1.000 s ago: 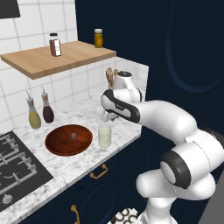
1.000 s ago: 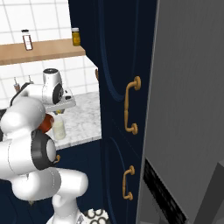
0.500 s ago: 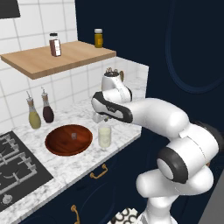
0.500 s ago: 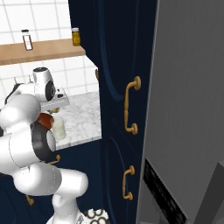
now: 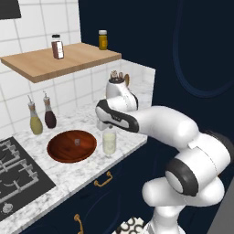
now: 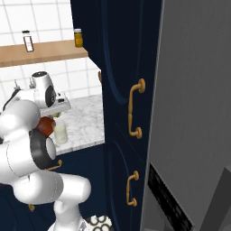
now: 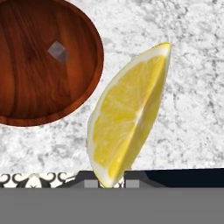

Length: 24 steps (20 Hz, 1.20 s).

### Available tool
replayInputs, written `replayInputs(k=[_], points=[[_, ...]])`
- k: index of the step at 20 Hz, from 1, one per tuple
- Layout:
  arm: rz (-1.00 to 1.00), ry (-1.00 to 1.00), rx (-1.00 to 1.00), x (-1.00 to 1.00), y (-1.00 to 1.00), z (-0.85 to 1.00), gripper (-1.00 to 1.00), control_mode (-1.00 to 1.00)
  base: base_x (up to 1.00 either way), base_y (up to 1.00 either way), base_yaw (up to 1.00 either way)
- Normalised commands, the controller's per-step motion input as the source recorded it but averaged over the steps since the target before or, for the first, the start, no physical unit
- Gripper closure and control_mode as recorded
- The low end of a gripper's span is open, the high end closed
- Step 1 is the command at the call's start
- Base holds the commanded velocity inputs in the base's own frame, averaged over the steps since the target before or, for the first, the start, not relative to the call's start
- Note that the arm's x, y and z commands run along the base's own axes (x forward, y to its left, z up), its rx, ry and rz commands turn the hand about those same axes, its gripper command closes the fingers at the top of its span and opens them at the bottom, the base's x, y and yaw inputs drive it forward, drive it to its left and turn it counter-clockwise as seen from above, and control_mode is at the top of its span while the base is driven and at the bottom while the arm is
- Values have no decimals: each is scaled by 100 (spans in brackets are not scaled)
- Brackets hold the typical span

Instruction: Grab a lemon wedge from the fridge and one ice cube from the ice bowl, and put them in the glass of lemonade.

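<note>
My gripper (image 7: pixel 111 181) is shut on the lemon wedge (image 7: pixel 127 118), a bright yellow slice that stands up from between the finger tips. Beyond it lies marble counter, with the ice bowl (image 7: pixel 26 87) of dark wood to the left and one ice cube (image 7: pixel 58 51) inside. From the left base camera the gripper (image 5: pixel 108 129) hangs just over the glass of lemonade (image 5: pixel 109 142), which stands right of the ice bowl (image 5: pixel 61 153) with its ice cube (image 5: pixel 77 142). The grey fridge (image 6: pixel 194 113) fills the right side of the right base view, and the glass of lemonade (image 6: pixel 60 133) sits behind my arm.
Two stoppered bottles (image 5: pixel 42 118) stand against the tiled wall behind the bowl. A wooden shelf (image 5: pixel 59 61) with two jars hangs above the counter. The stove (image 5: pixel 16 169) lies at the left. Navy cabinets with gold handles (image 6: pixel 133 110) stand between counter and fridge.
The hand has swung left and a little down over the counter, carrying the lemon wedge, and now hangs above the glass. The grip stays shut.
</note>
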Motion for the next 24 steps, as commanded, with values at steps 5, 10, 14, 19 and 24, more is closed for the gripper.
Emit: replayInputs(k=[5, 10, 14, 19, 24], points=[[0, 1, 0, 0, 0, -46, 100, -100, 0, 0, 0], [0, 0, 0, 0, 0, -20, 100, -100, 0, 0, 0], [0, 0, 0, 0, 0, 0, -100, -100, 0, 0, 0], [0, 0, 0, 0, 0, 0, -100, -100, 0, 0, 0], [0, 0, 0, 0, 0, 0, -100, -100, 0, 0, 0]])
